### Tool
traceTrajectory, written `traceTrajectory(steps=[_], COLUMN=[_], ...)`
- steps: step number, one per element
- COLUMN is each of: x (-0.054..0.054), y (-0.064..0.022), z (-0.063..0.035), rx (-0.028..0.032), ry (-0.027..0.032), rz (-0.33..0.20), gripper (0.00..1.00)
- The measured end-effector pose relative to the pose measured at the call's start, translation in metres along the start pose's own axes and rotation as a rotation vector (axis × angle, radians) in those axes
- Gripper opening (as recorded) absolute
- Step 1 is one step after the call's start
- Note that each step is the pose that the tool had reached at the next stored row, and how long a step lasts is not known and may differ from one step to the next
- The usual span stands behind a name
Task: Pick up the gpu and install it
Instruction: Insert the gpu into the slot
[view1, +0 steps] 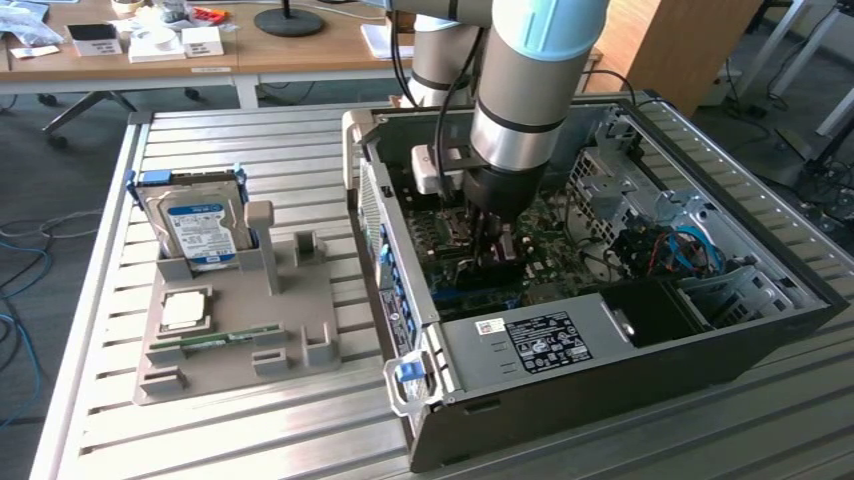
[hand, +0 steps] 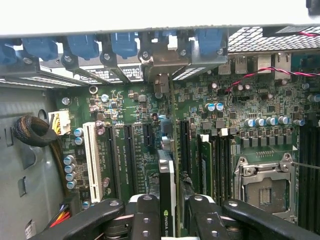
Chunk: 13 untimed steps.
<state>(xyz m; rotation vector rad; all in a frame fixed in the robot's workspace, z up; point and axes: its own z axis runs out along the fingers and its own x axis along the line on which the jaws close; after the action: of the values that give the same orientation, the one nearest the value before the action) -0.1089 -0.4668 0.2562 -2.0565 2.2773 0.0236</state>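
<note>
The gripper (hand: 169, 212) is clamped on the gpu (hand: 167, 187), holding it on edge, down inside the open case (view1: 747, 330). The card hangs just over the motherboard (hand: 230, 100), its bracket end pointing at the rear slot covers (hand: 165, 55) straight ahead. If its edge sits slightly beside the slot (hand: 148, 135) rather than over it, pressing would likely jam the connector or flex the board.

Bright daylight w/ glare on table slats (view1: 267, 440); case interior (view1: 667, 310) shadowed; wrist view evenly lit, near fingers (hand: 145, 220) slightly soft
</note>
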Motion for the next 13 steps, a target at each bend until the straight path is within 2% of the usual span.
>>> traceTrajectory(steps=[13], x=[0.0], y=[0.0003], z=[0.0008], rx=[-0.0002], ry=[-0.0006], rz=[0.0], gripper=[0.28])
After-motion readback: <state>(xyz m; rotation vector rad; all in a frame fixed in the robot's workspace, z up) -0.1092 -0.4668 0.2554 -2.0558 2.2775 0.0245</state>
